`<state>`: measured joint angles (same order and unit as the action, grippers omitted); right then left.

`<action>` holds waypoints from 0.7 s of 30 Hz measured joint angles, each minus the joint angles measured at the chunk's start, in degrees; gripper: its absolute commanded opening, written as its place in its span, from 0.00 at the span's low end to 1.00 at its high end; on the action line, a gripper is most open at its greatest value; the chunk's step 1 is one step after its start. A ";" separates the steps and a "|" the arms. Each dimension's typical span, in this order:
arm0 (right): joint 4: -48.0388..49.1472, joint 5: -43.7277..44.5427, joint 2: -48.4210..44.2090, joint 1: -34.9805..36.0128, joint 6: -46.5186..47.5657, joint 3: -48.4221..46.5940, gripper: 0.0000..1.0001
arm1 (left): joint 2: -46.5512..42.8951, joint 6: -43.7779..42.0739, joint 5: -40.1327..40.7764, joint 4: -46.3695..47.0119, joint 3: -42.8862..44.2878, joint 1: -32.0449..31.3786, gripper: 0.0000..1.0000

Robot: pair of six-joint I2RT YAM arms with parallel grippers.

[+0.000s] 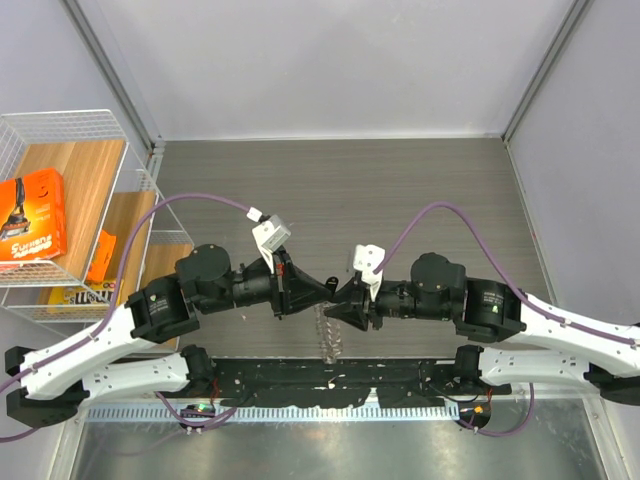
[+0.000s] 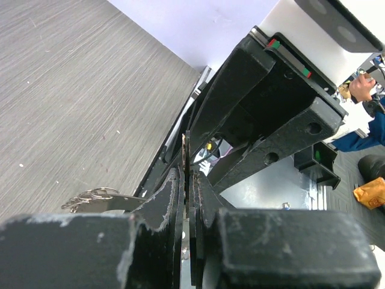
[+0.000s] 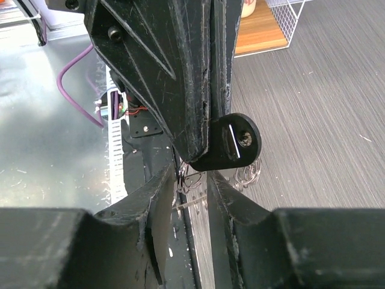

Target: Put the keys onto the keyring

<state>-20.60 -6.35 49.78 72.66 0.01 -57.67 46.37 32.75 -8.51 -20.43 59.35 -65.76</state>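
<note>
The grey table (image 1: 330,180) is stretching wide toward its far edge, with a wire basket (image 1: 60,190) sitting off its left edge, so there is ample room. Over the middle of the near edge the two arms are meeting tip to tip. The left gripper (image 1: 300,290) is clamping what looks like the dark-headed key (image 3: 233,139), its long axis hanging downward and the keyring (image 3: 248,173) dangling just beneath. The right gripper (image 1: 345,302) is standing partly open, its jaws straddling some small silvery links of the keyring without visibly pinching them. The ring is hanging just beside those jaws, nearer the left arm.
</note>
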 measured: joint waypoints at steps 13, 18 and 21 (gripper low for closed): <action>0.83 -0.42 -0.22 0.35 0.85 0.02 0.06 | -0.09 0.22 -0.46 0.59 0.22 0.02 0.00; 1.27 -0.44 -2.91 0.35 0.92 0.13 0.06 | -2.10 0.37 1.27 0.68 0.07 -0.02 0.00; 2.86 -0.42 -5.64 0.35 0.85 0.33 0.06 | -4.81 1.29 2.91 1.70 -1.42 -0.37 0.00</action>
<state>-17.74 -6.76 44.14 73.01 0.86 -57.34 41.56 34.04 -5.61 -18.72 57.93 -66.13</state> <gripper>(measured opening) 0.079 0.098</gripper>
